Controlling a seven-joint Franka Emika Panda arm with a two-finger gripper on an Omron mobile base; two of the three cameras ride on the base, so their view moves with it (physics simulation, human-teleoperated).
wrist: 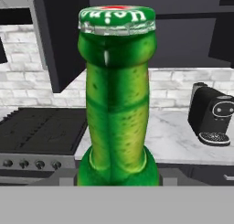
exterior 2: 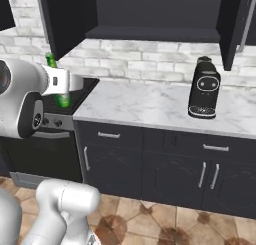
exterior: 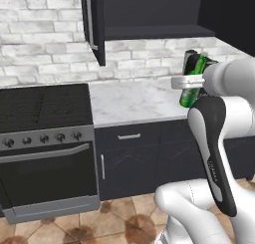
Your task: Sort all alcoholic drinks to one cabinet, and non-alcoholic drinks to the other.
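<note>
Above the counter (exterior: 134,101) — green beer bottle (wrist: 118,104), cap lettering unreadable.

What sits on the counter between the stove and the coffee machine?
Nothing: in the right base view, the marble counter is bare from the stove to the coffee machine.

We count one green bottle (wrist: 117,104), one coffee machine (exterior 2: 204,88), one stove (exterior: 45,108) — and one open cabinet (exterior 2: 150,19).

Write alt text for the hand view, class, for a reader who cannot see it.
A green beer bottle with a green cap stands upright in the gripper, close to the camera. Behind it are a marble counter, a black coffee machine, a stove and open dark cabinets.
</note>
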